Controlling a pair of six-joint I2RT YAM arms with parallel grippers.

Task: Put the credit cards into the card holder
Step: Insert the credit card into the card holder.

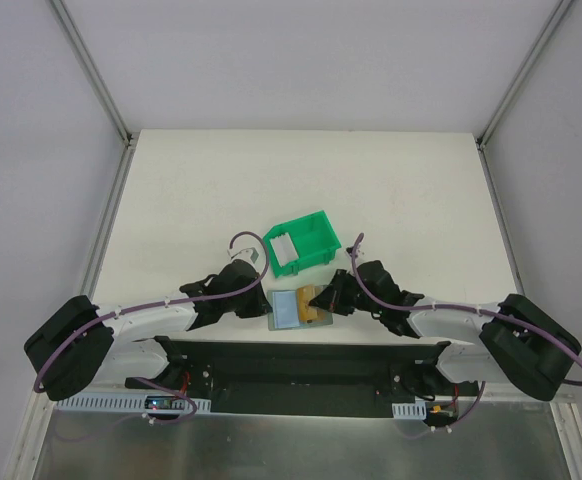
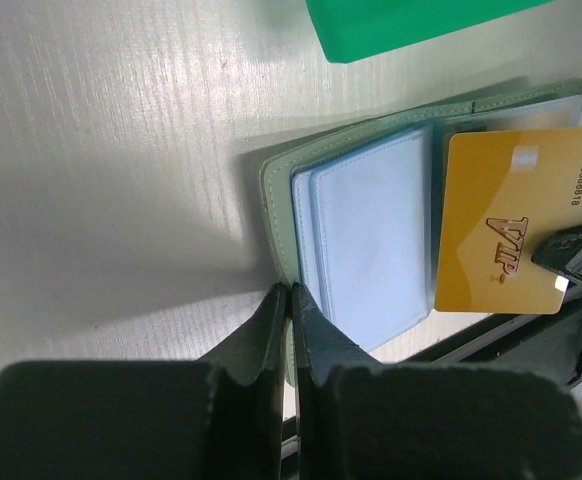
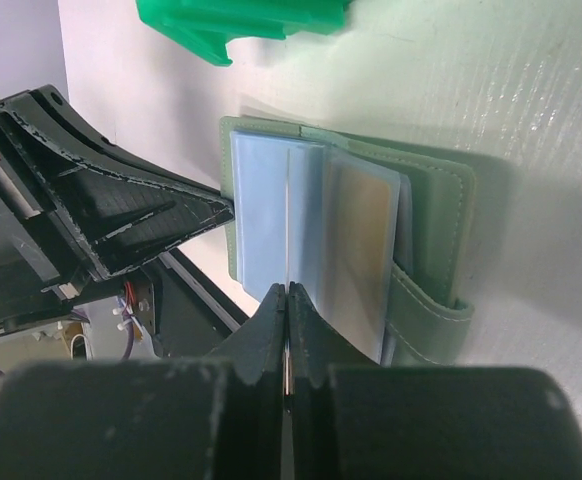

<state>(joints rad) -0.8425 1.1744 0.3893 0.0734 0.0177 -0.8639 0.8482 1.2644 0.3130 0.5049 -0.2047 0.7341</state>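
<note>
The card holder [image 1: 287,310] lies open near the table's front edge, its clear pockets [image 2: 371,235] facing up. My left gripper [image 2: 290,290] is shut on the rim of the holder's left leaf [image 2: 276,190]. My right gripper [image 3: 288,290] is shut on a tan-orange credit card [image 2: 501,225] marked VIP. The card hangs over the right leaf [image 3: 441,220]. In the right wrist view it shows edge-on as a thin line [image 3: 289,225] above the pockets. A pale whitish card [image 1: 283,247] lies in the green bin.
The bright green bin [image 1: 316,235] stands just behind the holder, its edge showing as the bin [image 2: 401,25] and the bin [image 3: 241,20] in the wrist views. The black base rail [image 1: 301,365] runs right in front of the holder. The left gripper's finger [image 3: 161,205] reaches in from the left.
</note>
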